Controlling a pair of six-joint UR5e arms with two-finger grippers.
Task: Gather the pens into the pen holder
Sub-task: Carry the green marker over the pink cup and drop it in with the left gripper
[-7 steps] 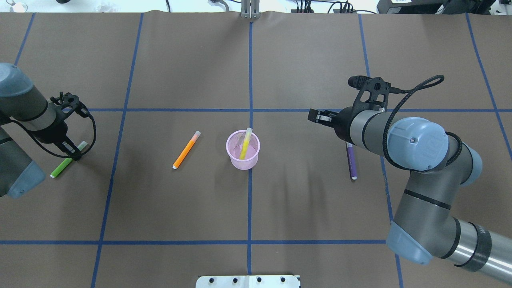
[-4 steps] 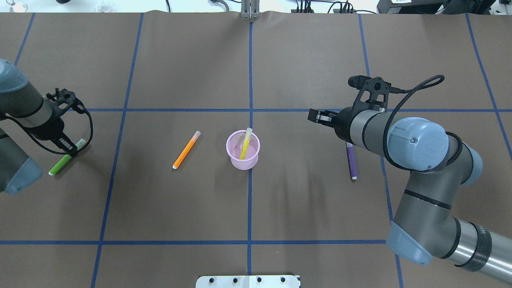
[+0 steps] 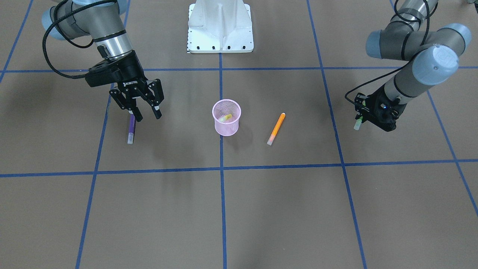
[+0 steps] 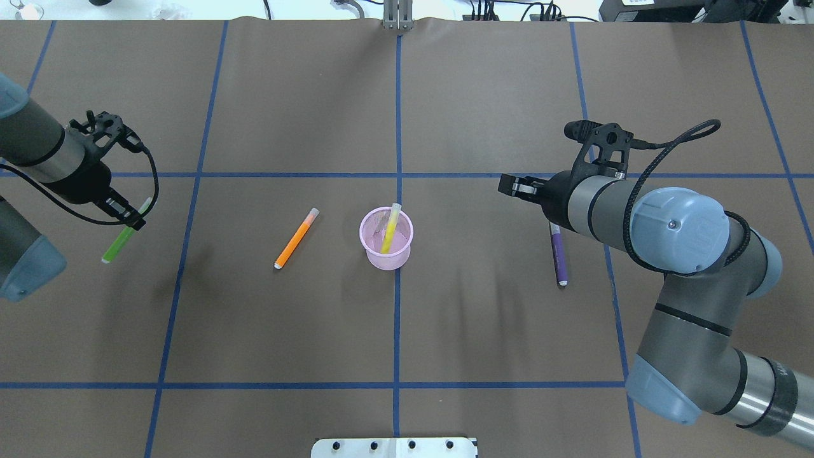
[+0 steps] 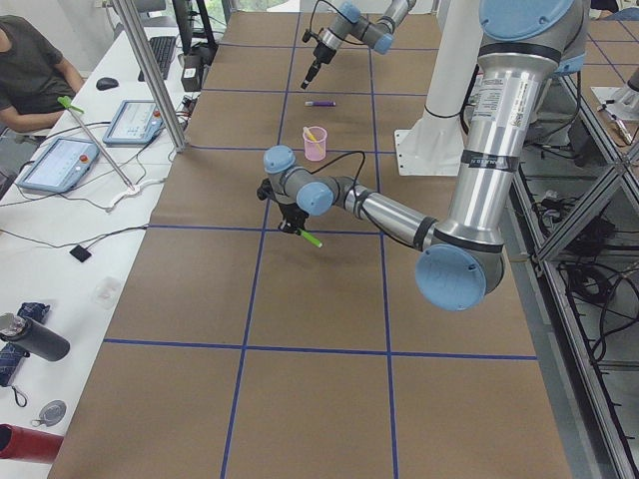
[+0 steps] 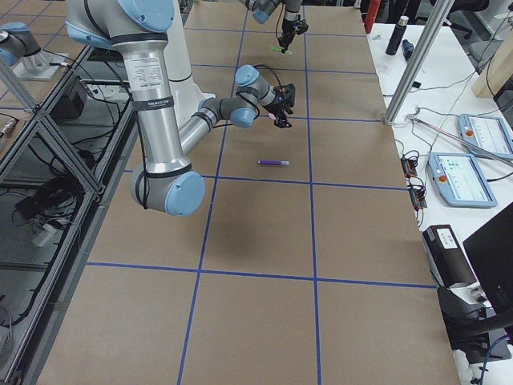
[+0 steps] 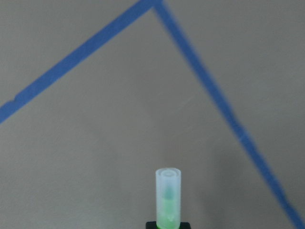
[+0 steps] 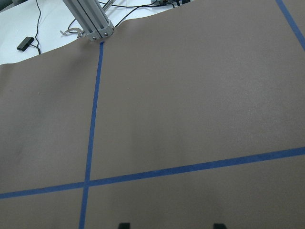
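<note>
The pink mesh pen holder [image 4: 380, 259] stands at the table's middle, also in the front view [image 3: 226, 129], with the yellow pen [image 4: 389, 230] leaning inside it. The orange pen [image 4: 296, 238] lies left of the holder. The purple pen [image 4: 558, 256] lies on the right, just under my right gripper [image 3: 147, 114], which hangs open and empty above it. My left gripper [image 4: 131, 220] is shut on the green pen [image 4: 123, 239] and holds it tilted above the table; its pale cap shows in the left wrist view [image 7: 168, 191].
Blue tape lines [image 4: 397, 127] divide the brown table into squares. The robot's white base [image 3: 220, 30] stands at the near edge. A metal post [image 4: 397, 16] sits at the far edge, with cables behind it.
My left gripper has closed on the green pen and lifted it off the table, moving slightly away from the robot. My right arm has shifted a little to the right.
</note>
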